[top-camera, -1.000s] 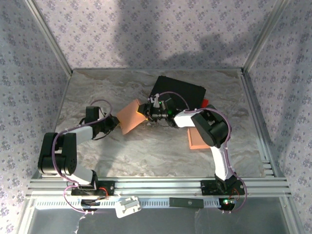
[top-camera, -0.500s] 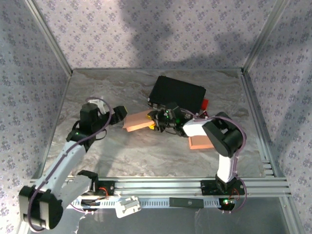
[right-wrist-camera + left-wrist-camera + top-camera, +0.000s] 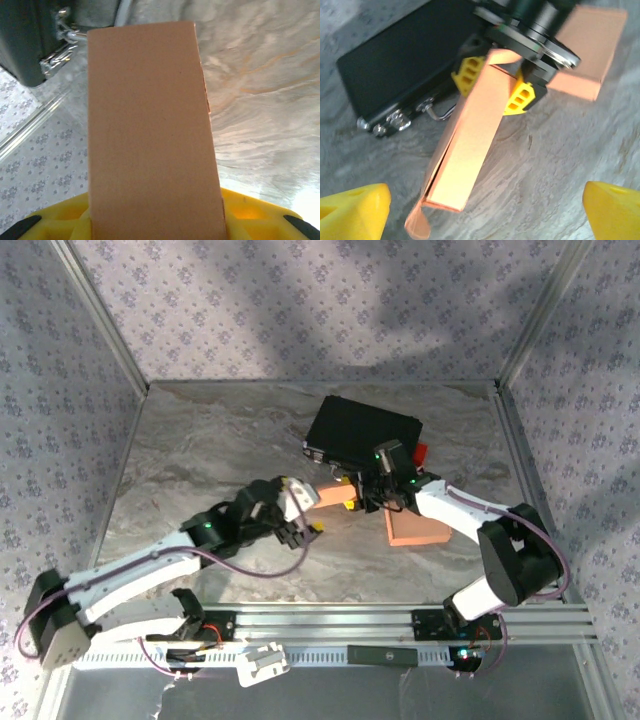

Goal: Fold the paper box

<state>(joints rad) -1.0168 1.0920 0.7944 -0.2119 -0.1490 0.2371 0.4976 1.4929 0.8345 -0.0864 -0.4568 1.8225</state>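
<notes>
1 outstretched gripper (image 3: 349, 498) (right) clamps box (image 3: 470, 145).

Bright, even light — soft shadows on back wall (image 3: 330, 300), wrist views blurry.

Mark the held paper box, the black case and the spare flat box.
paper box (image 3: 470, 145), left wrist view, long side panel.
black case (image 3: 365, 428), top view, middle of its lid.
spare flat box (image 3: 412, 532), top view, its bare middle.
</notes>
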